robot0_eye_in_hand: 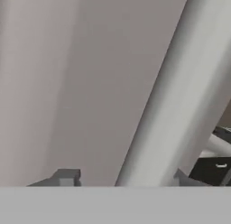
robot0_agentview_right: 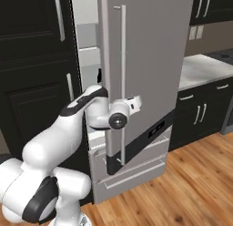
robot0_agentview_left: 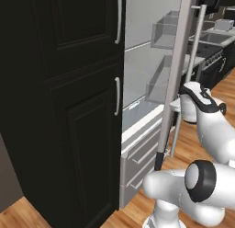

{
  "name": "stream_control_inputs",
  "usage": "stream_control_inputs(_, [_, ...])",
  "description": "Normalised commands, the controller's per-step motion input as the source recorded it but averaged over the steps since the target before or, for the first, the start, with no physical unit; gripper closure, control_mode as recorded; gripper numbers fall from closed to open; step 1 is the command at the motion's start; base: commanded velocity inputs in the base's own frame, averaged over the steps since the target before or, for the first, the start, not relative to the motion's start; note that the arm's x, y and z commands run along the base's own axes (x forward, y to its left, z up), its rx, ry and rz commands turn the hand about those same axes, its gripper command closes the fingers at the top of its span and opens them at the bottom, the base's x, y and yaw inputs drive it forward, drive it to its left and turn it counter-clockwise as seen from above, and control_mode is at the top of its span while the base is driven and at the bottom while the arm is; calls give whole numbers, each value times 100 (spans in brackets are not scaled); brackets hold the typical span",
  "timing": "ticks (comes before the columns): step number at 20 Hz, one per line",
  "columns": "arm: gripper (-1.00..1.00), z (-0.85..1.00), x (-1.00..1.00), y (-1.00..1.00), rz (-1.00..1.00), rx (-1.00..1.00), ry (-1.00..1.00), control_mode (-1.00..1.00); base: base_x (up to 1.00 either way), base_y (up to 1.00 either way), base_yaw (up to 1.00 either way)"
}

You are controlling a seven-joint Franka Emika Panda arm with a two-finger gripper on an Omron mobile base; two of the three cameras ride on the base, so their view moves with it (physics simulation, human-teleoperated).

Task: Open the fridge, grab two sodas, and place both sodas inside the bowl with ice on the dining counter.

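Fridge door ajar, gripper jaws spread either side of handle bar, w/ gaps.

Fridge top cut off; door hides most shelves.

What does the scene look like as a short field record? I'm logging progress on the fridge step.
fridge door: swung partly open, pale shelves visible inside
handle: long vertical silver bar
pincer: at the handle, bar between its fingertips; grip unclear
sodas: not yet taken
cabinets: black, left of the fridge
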Motion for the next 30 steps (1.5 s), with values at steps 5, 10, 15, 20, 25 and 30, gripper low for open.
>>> stream_control_inputs(5, [-100,21,-12,-57,-12,0,5,-100,0,0,0])
stream_control_inputs(10, [-100,25,-60,-69,-14,0,0,-100,0,0,0])
stream_control_inputs(15, [-100,40,-98,-15,-9,0,-5,-100,0,0,0])
stream_control_inputs(20, [-100,64,-90,29,0,-8,-12,-100,0,0,0])
stream_control_inputs(25, [-100,91,-75,14,0,-12,-21,-100,0,0,0])
stream_control_inputs(30, [-100,90,-71,20,0,-12,-19,-100,0,0,0])
